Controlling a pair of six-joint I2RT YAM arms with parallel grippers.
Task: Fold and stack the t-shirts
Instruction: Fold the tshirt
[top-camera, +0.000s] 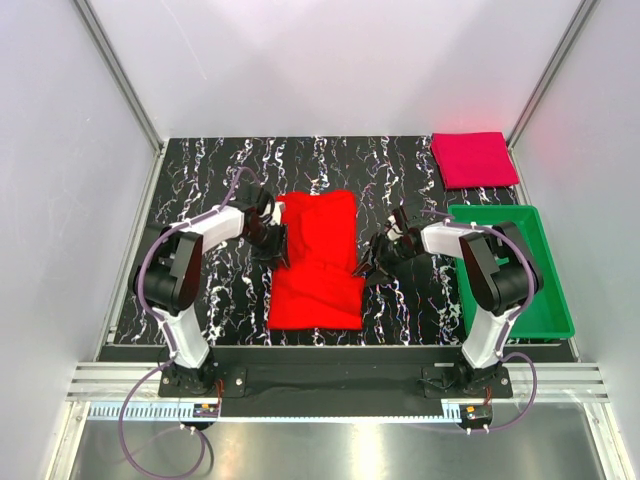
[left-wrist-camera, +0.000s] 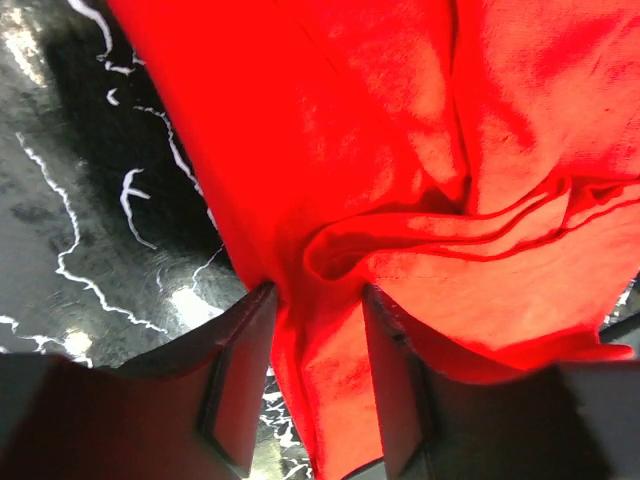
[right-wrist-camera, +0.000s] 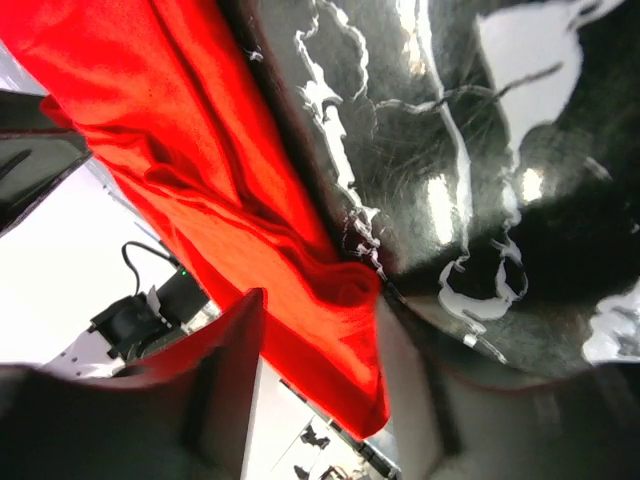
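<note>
The bright red t-shirt (top-camera: 315, 262) lies in the middle of the table, partly folded and gathered at its waist. My left gripper (top-camera: 270, 240) is at its left edge. In the left wrist view the red cloth (left-wrist-camera: 400, 150) runs between the two fingers (left-wrist-camera: 240, 370), which stand apart with table showing beside the cloth. My right gripper (top-camera: 368, 264) is at the shirt's right edge. There a curled hem (right-wrist-camera: 340, 290) lies against one finger (right-wrist-camera: 420, 400), with a gap to the other. The crimson t-shirt (top-camera: 473, 158) lies folded at the back right.
A green plastic tray (top-camera: 545, 300) stands at the right, just beyond my right arm. The table top (top-camera: 420, 170) is black marble-patterned, with white walls on three sides.
</note>
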